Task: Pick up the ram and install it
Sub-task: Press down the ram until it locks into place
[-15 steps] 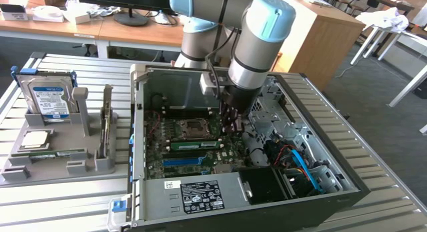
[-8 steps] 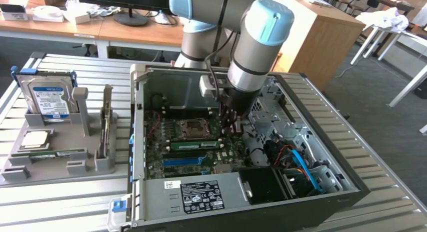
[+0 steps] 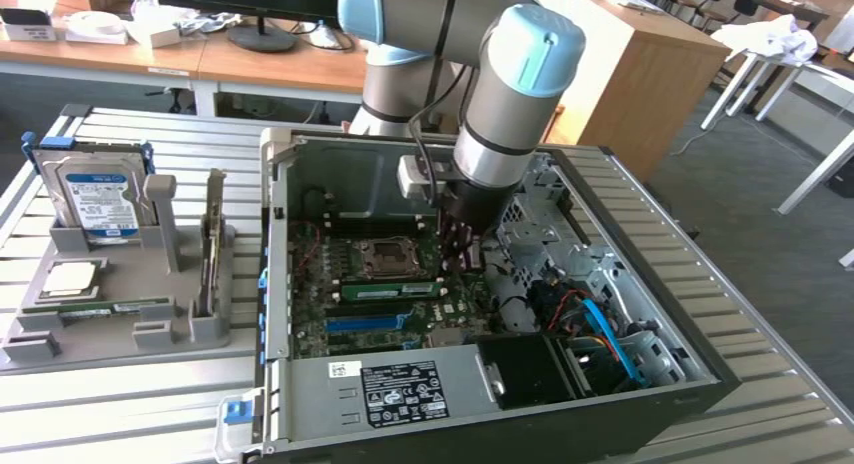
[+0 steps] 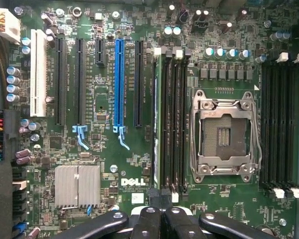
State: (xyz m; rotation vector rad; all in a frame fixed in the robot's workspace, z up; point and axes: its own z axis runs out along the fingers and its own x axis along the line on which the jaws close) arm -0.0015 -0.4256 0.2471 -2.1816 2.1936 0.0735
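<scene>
The ram (image 3: pixel 390 289) is a thin green stick seated in a memory slot beside the open processor socket (image 3: pixel 387 256) on the motherboard inside the case. In the wrist view the ram (image 4: pixel 157 119) stands edge-on in the outermost of the black slots next to the socket (image 4: pixel 224 132). My gripper (image 3: pixel 461 262) hangs low over the board, just past one end of that stick. Its black fingers (image 4: pixel 148 221) are pressed together with nothing between them, so the gripper (image 4: pixel 163 219) is shut and empty.
A grey tray (image 3: pixel 120 334) on the exterior view's left holds a hard drive (image 3: pixel 94 199), an upright expansion card (image 3: pixel 211 249), a square processor chip (image 3: pixel 70 277) and another green stick (image 3: pixel 104 308). Case walls, cables (image 3: pixel 601 324) and the power supply (image 3: pixel 400 389) hem in the board.
</scene>
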